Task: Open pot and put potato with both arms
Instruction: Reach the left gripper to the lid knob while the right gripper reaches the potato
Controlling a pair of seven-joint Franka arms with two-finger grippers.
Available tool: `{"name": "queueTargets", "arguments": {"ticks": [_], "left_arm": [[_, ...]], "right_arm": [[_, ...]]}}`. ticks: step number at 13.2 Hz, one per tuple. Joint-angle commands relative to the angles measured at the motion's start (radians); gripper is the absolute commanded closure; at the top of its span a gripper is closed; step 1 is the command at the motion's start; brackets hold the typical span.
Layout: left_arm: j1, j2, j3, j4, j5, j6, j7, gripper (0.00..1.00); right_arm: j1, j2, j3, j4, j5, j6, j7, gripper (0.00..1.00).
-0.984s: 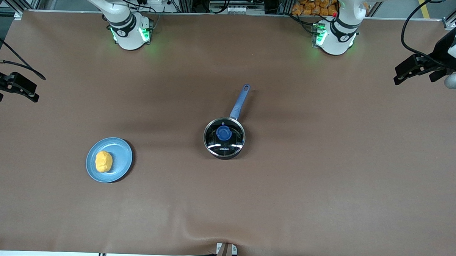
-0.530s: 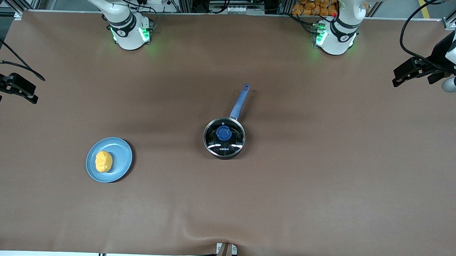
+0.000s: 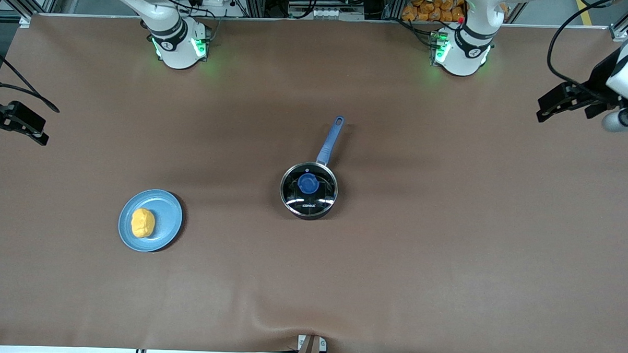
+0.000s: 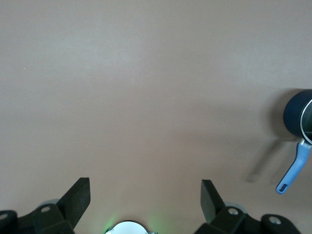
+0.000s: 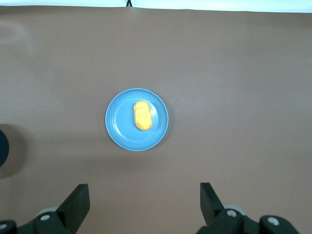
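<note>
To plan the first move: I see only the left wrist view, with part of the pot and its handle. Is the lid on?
Observer: Yes, the lid sits closed on the pot.
Operator: Where is the potato?
Observer: The potato lies on a blue plate, toward the right arm's end, nearer to the front camera than the pot.
Operator: And the right gripper?
Observer: The right gripper is open, in the air at that end's table edge, apart from the plate.
</note>
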Motion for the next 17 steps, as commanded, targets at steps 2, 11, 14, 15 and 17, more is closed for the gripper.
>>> {"name": "queueTargets", "arguments": {"ticks": [2,11,14,15,17], "left_arm": [[-0.123,0.138,-0.010,0.116,0.009,-0.012,-0.146,0.00],[-0.421,0.430,-0.001,0.222,0.012,0.284,-0.787,0.00],[-0.485,0.522,0.004,0.248,0.012,0.391,-0.927,0.00],[-0.513,0.547,0.010,0.248,0.014,0.429,-0.964,0.00],[-0.564,0.577,0.033,0.248,0.014,0.496,-0.998,0.00]], "right_arm": [[0.018,-0.005,-0.002,0.010,0.010,-0.004,-0.002,0.00],[0.030,0.055,-0.003,-0.085,0.071,0.124,0.005,0.00],[0.030,0.122,-0.003,-0.139,0.077,0.204,0.004,0.00],[0.027,0.159,-0.003,-0.144,0.079,0.225,0.004,0.00],[0.027,0.220,-0.003,-0.162,0.092,0.288,0.004,0.00]]}}
